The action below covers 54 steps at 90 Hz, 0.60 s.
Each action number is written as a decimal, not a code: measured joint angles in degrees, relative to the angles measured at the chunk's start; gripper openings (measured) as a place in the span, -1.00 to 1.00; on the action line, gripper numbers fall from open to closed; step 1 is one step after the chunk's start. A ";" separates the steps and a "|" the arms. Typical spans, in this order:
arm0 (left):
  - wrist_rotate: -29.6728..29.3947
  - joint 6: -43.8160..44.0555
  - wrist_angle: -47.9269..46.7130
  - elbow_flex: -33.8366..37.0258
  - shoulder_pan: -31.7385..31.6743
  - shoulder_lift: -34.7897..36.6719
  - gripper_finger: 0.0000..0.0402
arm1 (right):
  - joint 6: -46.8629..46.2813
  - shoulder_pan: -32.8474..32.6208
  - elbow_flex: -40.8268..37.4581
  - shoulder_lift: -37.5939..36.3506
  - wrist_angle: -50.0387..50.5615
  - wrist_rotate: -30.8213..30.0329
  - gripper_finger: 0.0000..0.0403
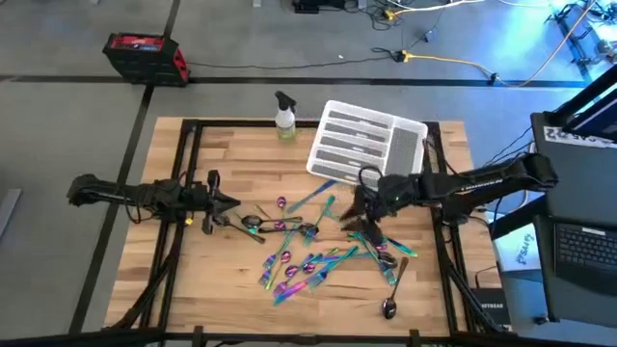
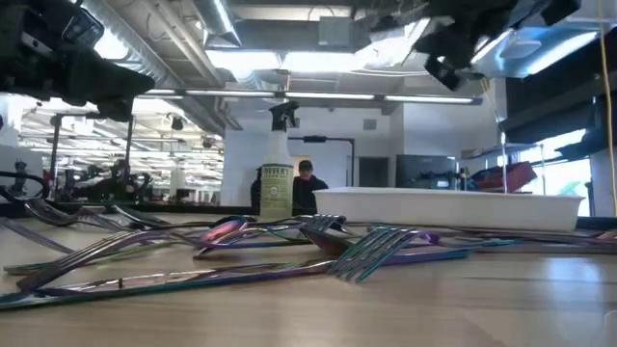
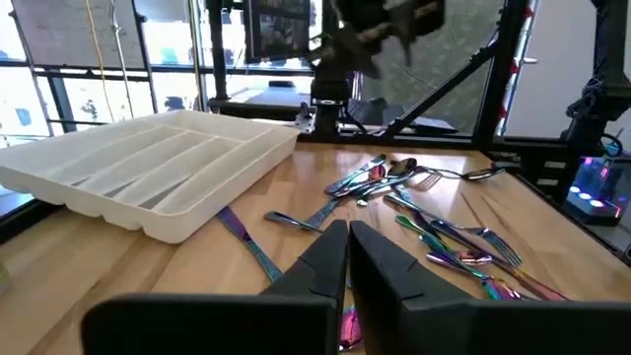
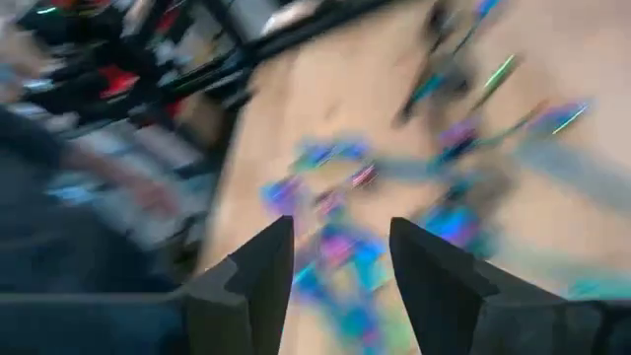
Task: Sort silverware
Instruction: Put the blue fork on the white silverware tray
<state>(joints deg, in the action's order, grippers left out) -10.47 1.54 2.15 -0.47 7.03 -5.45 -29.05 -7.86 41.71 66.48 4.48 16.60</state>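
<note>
The silverware (image 1: 318, 255) lies in a heap mid-tabletop, toward the near edge. It looks thin, hard and slippery; pinch one handle. Left claw (image 1: 231, 202) is closed and empty. Right claw (image 4: 340, 261) is open above the heap.

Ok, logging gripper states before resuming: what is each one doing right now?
Left gripper: shut, holding nothing.
Right gripper: open, empty, above the silverware.

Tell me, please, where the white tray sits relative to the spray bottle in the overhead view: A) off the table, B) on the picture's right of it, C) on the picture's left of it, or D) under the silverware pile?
B: the white tray lies just right of the spray bottle along the table's far edge.
</note>
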 joint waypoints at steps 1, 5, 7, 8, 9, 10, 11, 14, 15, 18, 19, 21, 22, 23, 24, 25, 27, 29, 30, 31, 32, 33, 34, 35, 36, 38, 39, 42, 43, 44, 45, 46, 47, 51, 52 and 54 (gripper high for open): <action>-0.01 0.00 -0.01 0.00 0.01 0.00 -1.00 | -0.61 -0.19 0.00 0.03 0.45 0.68 -0.25; -0.02 -0.01 0.01 -0.01 -0.01 0.02 -1.00 | -2.89 -1.14 0.00 0.09 2.46 2.25 -0.25; -0.02 0.00 0.01 0.00 -0.01 0.02 -1.00 | -4.04 -1.93 0.00 0.09 3.51 2.30 -0.25; 0.00 -0.01 0.00 0.00 -0.01 0.01 -1.00 | -4.55 -2.37 0.00 0.09 3.97 2.26 -0.25; 0.01 -0.02 -0.01 0.00 0.00 0.00 -1.00 | -5.00 -2.85 0.00 0.09 4.46 2.01 -0.25; 0.01 -0.01 0.00 0.00 0.01 0.00 -1.00 | -5.37 -3.35 0.00 0.09 4.93 1.67 -0.25; 0.01 0.00 0.00 -0.01 0.02 0.00 -1.00 | -5.48 -3.89 0.00 0.09 5.34 1.21 -0.25; -0.02 0.00 -0.02 -0.01 0.02 0.02 -1.00 | -5.84 -5.52 0.00 0.10 6.57 -0.28 -0.25; -0.02 0.00 -0.02 0.00 0.02 0.02 -1.00 | -5.79 -6.13 0.00 0.11 6.91 -0.80 -0.25; -0.02 0.00 0.00 -0.02 -0.01 0.00 -1.00 | -4.83 -7.99 0.00 0.15 7.57 -2.51 -0.25; -0.02 0.00 0.01 -0.01 0.00 0.00 -1.00 | -4.36 -8.58 0.00 0.19 7.64 -3.12 -0.25; -0.02 0.00 -0.01 -0.02 0.00 0.00 -1.00 | -2.87 -9.61 0.00 0.32 7.59 -4.41 -0.25; -0.02 0.00 -0.02 -0.02 0.00 0.01 -1.00 | -2.00 -10.14 0.00 0.40 7.56 -4.97 -0.25; -0.01 0.00 -0.01 -0.02 0.01 0.02 -1.00 | -1.27 -10.57 0.01 0.47 7.54 -5.39 -0.25; 0.00 -0.02 0.00 -0.01 0.00 0.02 -1.00 | -0.54 -10.99 0.02 0.54 7.54 -5.78 -0.25; 0.00 -0.01 0.00 -0.01 0.00 0.02 -1.00 | 0.23 -11.37 0.00 0.61 7.55 -6.14 -0.25; -0.02 0.00 0.00 -0.02 0.02 0.02 -1.00 | 1.74 -12.08 0.00 0.81 7.60 -6.88 -0.25; -0.02 -0.02 0.01 -0.02 -0.01 0.00 -1.00 | 2.83 -12.74 0.00 1.10 7.52 -7.65 -0.25; 0.00 -0.01 -0.01 -0.01 0.01 0.00 -1.00 | 3.26 -13.01 0.00 1.26 7.44 -8.10 -0.25; 0.00 0.00 -0.02 0.00 0.02 0.01 -1.00 | 3.81 -13.26 0.02 1.41 7.35 -8.45 -0.25; -0.01 0.00 -0.02 0.00 0.02 0.02 -1.00 | 4.19 -13.49 0.02 1.61 7.27 -8.87 -0.25; -0.02 0.00 -0.02 0.00 0.00 0.02 -1.00 | 4.43 -13.70 0.02 1.83 7.19 -9.35 -0.25; -0.02 0.00 -0.01 0.00 -0.01 0.02 -1.00 | 4.81 -13.86 0.02 2.04 7.17 -9.72 -0.25; -0.02 -0.02 0.00 -0.02 -0.01 0.02 -1.00 | 5.17 -13.99 0.02 2.26 7.17 -10.08 -0.25; -0.02 -0.01 0.01 -0.01 0.00 0.02 -1.00 | 5.51 -14.11 0.02 2.49 7.18 -10.43 -0.25; -0.02 0.00 -0.01 -0.02 0.00 0.00 -1.00 | 5.89 -14.25 0.02 2.98 7.16 -11.15 -0.25; -0.02 -0.01 -0.02 -0.01 -0.01 0.00 -1.00 | 6.30 -14.38 0.02 3.25 7.11 -11.28 -0.25; -0.02 -0.01 0.01 0.00 0.02 0.01 -1.00 | 7.65 -14.29 0.02 4.04 6.75 -11.58 -0.25; -0.02 -0.02 0.01 0.00 0.02 0.02 -1.00 | 8.34 -14.29 0.02 4.31 6.57 -11.60 -0.25; 0.00 -0.02 0.01 0.00 0.02 0.01 -1.00 | 9.12 -14.29 0.02 4.58 6.38 -11.63 -0.25; 0.00 -0.02 0.01 -0.01 0.01 0.01 -1.00 | 9.81 -14.29 0.02 4.90 6.15 -11.64 -0.25; -0.01 0.00 0.01 -0.02 -0.01 0.02 -1.00 | 10.56 -14.29 0.02 5.21 5.93 -11.67 -0.25; -0.02 0.00 0.01 -0.02 -0.01 0.02 -1.00 | 11.34 -14.29 0.02 5.51 5.71 -11.69 -0.25; -0.02 0.00 -0.01 -0.02 0.02 0.02 -1.00 | 14.39 -14.15 0.02 6.95 4.70 -11.70 -0.25; -0.02 0.00 0.00 -0.02 0.02 0.02 -1.00 | 15.17 -14.07 0.02 7.35 4.37 -11.69 -0.25; -0.02 0.00 0.00 -0.02 0.00 0.02 -1.00 | 16.65 -13.82 0.02 8.22 3.60 -11.63 -0.25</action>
<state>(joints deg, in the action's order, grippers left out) -10.48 1.54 2.15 -0.49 7.03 -5.43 -12.40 -21.68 41.74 74.70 8.07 4.97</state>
